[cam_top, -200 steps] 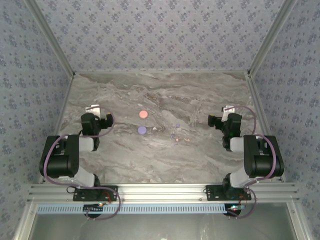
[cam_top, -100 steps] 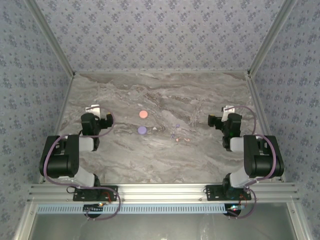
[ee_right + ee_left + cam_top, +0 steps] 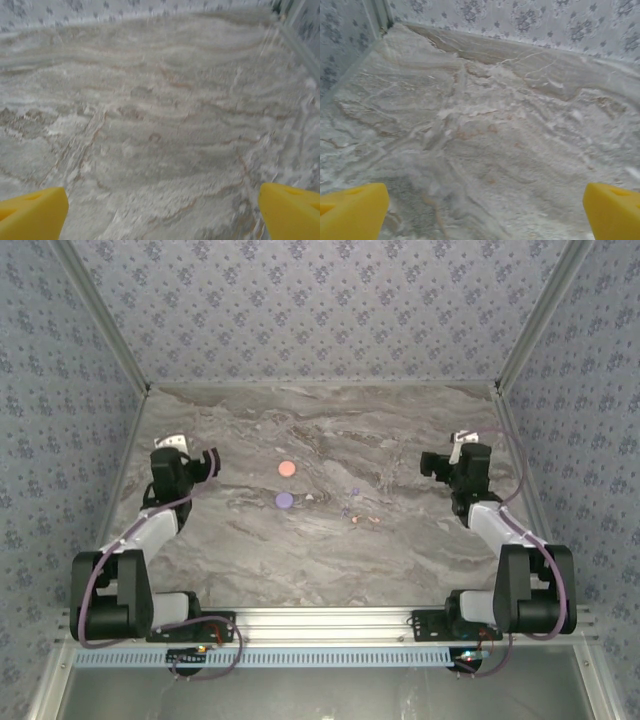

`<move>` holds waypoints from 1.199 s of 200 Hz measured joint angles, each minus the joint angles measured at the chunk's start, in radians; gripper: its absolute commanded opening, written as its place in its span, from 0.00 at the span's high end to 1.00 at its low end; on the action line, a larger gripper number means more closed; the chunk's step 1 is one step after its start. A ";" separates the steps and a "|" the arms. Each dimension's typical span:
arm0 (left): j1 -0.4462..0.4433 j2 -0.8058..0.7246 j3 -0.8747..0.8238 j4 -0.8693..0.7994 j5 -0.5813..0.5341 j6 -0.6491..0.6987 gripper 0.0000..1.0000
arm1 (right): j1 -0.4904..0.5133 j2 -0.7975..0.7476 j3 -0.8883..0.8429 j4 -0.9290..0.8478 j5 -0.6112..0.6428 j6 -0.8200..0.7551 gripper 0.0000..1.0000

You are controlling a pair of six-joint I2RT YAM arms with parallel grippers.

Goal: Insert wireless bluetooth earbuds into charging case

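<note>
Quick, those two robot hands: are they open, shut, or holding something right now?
Left hand: open, yellow fingers wide apart, holding nothing.
Right hand: open, yellow fingers wide apart, holding nothing.

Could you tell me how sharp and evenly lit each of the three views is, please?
Top external: evenly lit and sharp, no glare, though the earbuds are mere specks on the table. Left wrist: marble fairly crisp, yellow fingertips of the left gripper soft at the bottom corners. Right wrist: blurred throughout, marble veins smeared, fingertips of the right gripper soft too.
</note>
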 measured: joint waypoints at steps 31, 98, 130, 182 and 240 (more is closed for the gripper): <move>-0.105 0.049 0.171 -0.214 0.012 -0.077 0.01 | 0.028 0.006 0.085 -0.199 -0.001 0.056 0.00; -0.335 0.400 0.621 -0.671 0.010 -0.119 0.01 | 0.082 0.098 0.293 -0.499 -0.046 0.101 0.00; -0.399 0.510 0.738 -0.806 0.020 -0.109 0.03 | 0.137 0.124 0.341 -0.579 -0.022 0.112 0.00; -0.449 0.654 0.860 -0.920 0.047 -0.100 0.11 | 0.140 0.150 0.358 -0.638 -0.019 0.139 0.00; -0.466 0.771 0.971 -0.986 0.083 -0.093 0.20 | 0.140 0.170 0.365 -0.657 -0.041 0.154 0.00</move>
